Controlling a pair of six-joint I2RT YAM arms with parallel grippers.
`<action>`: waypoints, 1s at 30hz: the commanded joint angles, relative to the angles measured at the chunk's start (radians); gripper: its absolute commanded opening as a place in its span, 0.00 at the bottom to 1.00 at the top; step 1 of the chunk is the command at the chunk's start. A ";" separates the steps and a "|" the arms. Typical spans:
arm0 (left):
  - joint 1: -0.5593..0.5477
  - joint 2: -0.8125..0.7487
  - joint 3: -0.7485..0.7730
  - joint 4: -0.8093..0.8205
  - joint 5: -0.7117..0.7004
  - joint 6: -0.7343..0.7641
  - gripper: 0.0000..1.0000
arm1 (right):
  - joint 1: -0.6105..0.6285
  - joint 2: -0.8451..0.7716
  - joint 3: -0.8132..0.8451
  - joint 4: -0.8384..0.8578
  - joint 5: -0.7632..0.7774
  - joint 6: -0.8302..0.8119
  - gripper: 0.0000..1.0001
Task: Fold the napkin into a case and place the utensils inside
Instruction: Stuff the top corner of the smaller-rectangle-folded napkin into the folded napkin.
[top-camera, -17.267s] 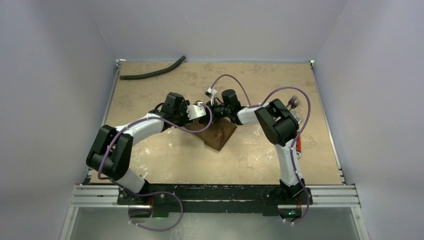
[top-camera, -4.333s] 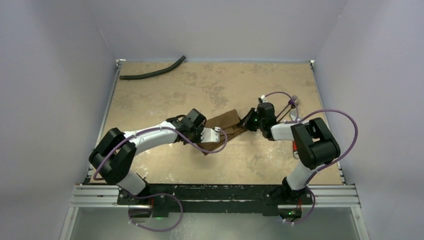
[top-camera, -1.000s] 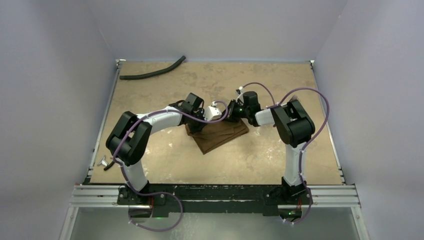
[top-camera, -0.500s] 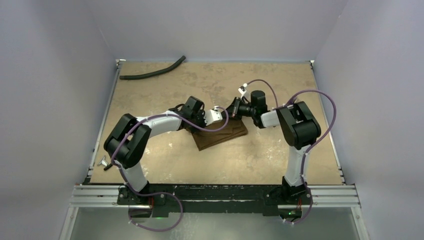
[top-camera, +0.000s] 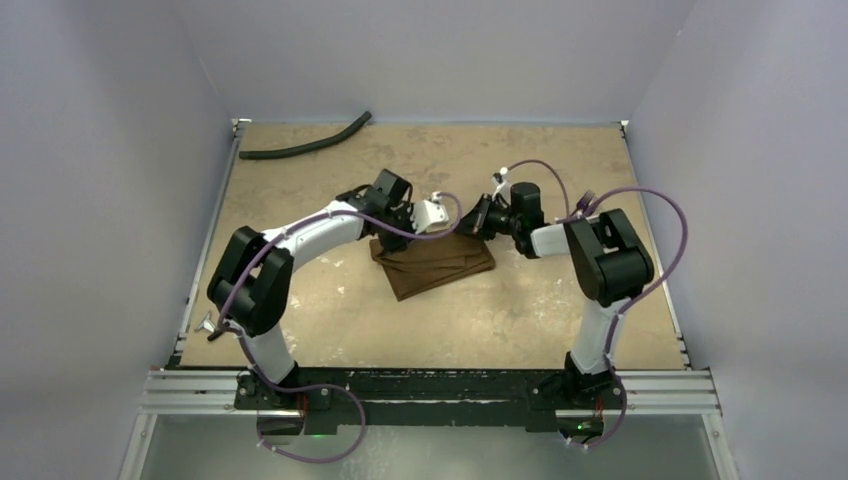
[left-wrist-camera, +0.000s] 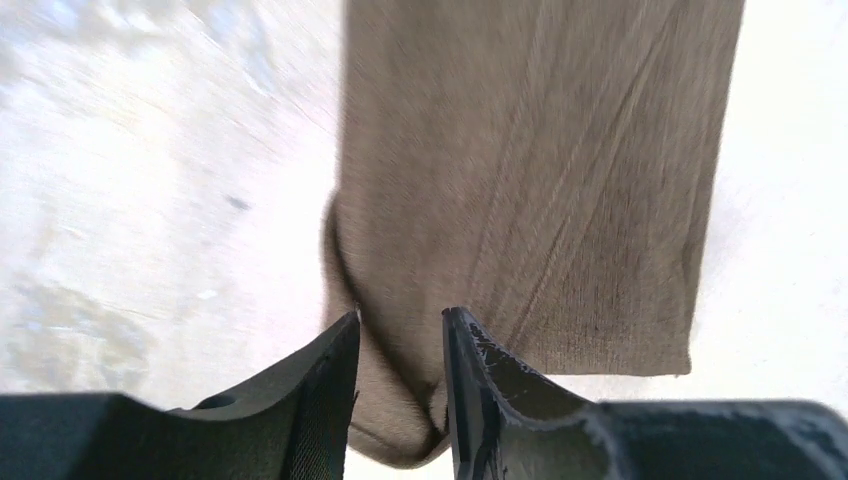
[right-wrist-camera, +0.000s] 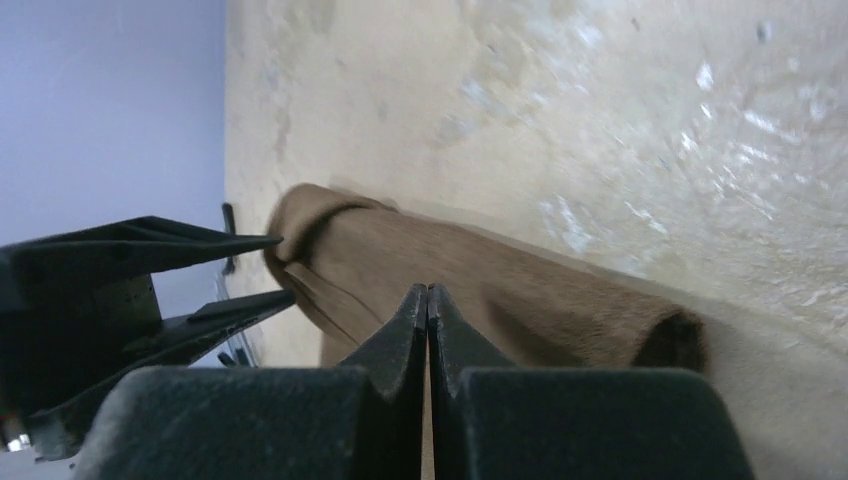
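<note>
You have the napkin (top-camera: 435, 268) lying flat near the middle of the table (top-camera: 330, 320) — a plain brown matte cloth, folded into a layered oblong that sits askew to the table's edges. Up close, long creases run down its length. One long side is a soft rounded fold — it bulges into a small loop at one end.

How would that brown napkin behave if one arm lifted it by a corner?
Probably floppy: the napkin lies in soft rounded folds, so it would likely droop and unfold. It looks thin and light, and its matte weave suggests it wouldn't slip easily.
</note>
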 joint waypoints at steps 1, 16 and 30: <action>0.018 -0.070 0.156 -0.158 0.099 -0.122 0.36 | 0.026 -0.154 0.030 -0.092 0.105 -0.070 0.00; 0.089 -0.130 -0.157 0.088 -0.065 -0.253 0.30 | 0.255 0.037 0.177 -0.039 0.092 0.032 0.00; 0.089 -0.091 -0.298 0.216 -0.093 -0.162 0.00 | 0.269 0.103 0.112 0.031 0.081 0.083 0.00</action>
